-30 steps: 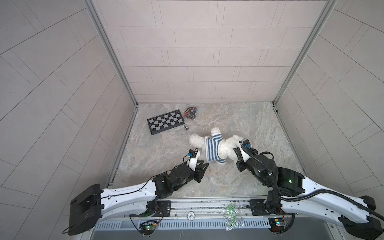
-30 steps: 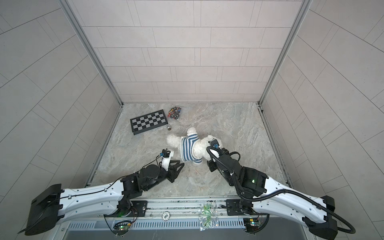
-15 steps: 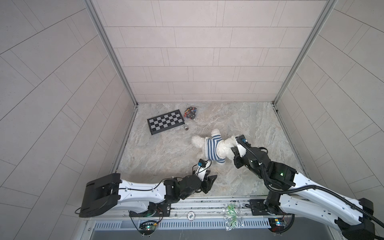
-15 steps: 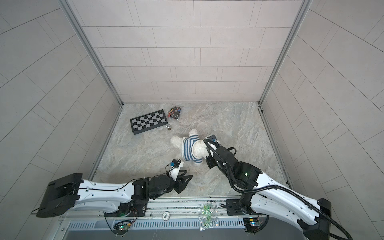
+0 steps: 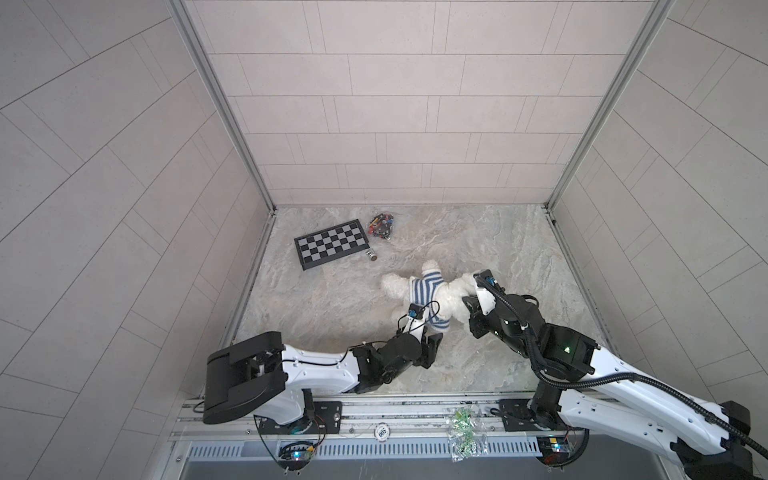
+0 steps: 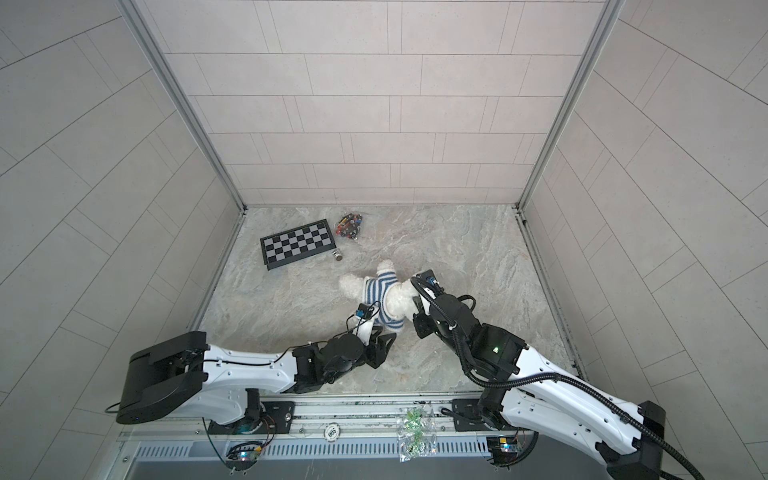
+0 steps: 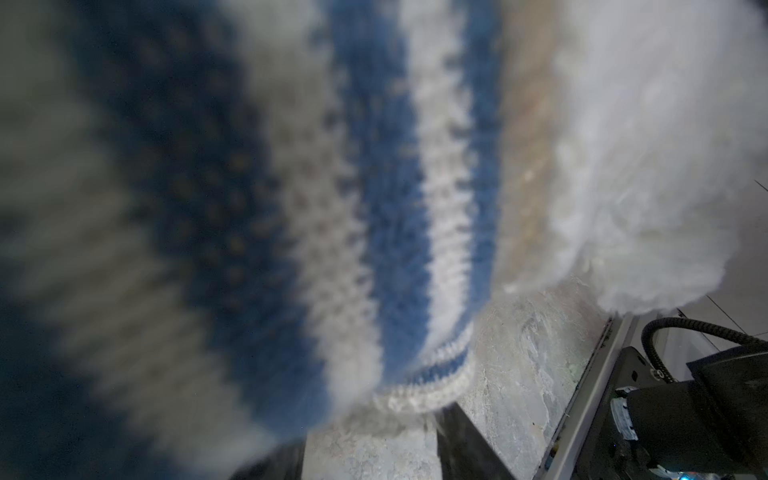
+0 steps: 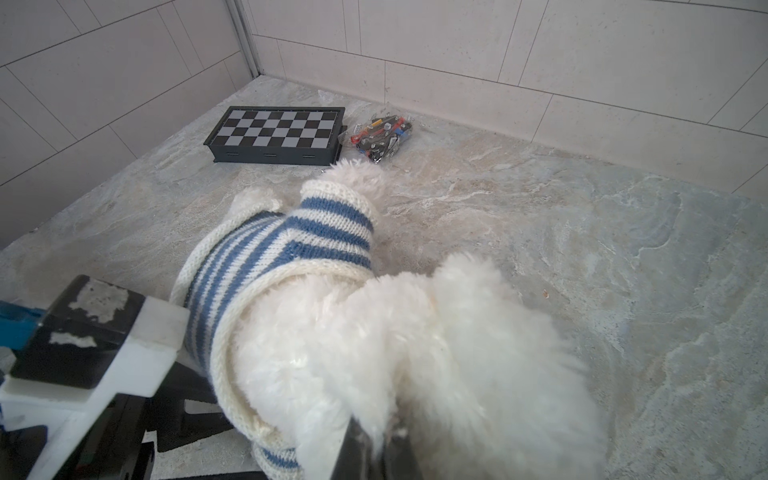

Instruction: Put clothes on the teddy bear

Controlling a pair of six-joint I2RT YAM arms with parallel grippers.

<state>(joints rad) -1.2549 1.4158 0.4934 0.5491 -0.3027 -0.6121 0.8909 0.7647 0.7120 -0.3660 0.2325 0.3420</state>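
Mind the teddy bear (image 5: 453,297), lying just right of centre on the table (image 5: 332,316) inside the striped sweater (image 5: 424,291), pinched by fur at its right end in the tightly closed right gripper (image 8: 376,446): could slip from so thin a tuft under any tug. Cannot tell whether the left gripper (image 5: 428,332), jaws part-way apart at the near sleeve, grips the knit; might snag a loop and drag the sweater askew.

White teddy bear (image 5: 455,297) in striped shirt (image 5: 424,289)

My left arm (image 5: 324,370) and right arm (image 5: 611,370) are white shells with black joints. Behind my dark right fingers (image 8: 357,449), a ribbed black hose (image 5: 533,353) runs past a small green light (image 5: 566,348). Behind my left fingers (image 7: 469,453), a thin black wire (image 5: 434,307) loops into a blue connector (image 5: 412,310).
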